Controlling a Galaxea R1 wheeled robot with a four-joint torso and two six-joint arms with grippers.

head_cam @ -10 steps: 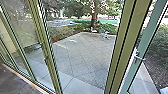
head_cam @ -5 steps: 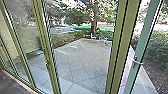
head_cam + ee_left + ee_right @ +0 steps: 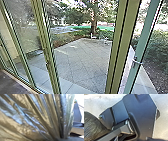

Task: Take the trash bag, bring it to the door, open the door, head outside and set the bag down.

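In the left wrist view, the shiny trash bag (image 3: pixel 37 117) looms large, its folds drawn together towards my left gripper (image 3: pixel 61 138), which is shut on it. The dark, rounded bag (image 3: pixel 93 127) also shows in the right wrist view, beside the robot's base plate. How my right gripper stands cannot be made out. Through the head view's green-framed opening lies the paved yard. The door (image 3: pixel 140 55), with a pale teal frame and a metal handle (image 3: pixel 137 61), stands swung outward at the right.
Green posts flank the opening, a thick one (image 3: pixel 122 47) at the right and a narrower one (image 3: pixel 46 52) at the left. Beyond are paving (image 3: pixel 77 57), a tree (image 3: pixel 94 26), small pale objects near its foot, and shrubs (image 3: pixel 152 47) at the right. Dark indoor floor (image 3: pixel 12 83) shows at lower left.
The whole head view has shifted slightly since a second ago, so the camera has moved. Over the last half second it looks nearly the same.
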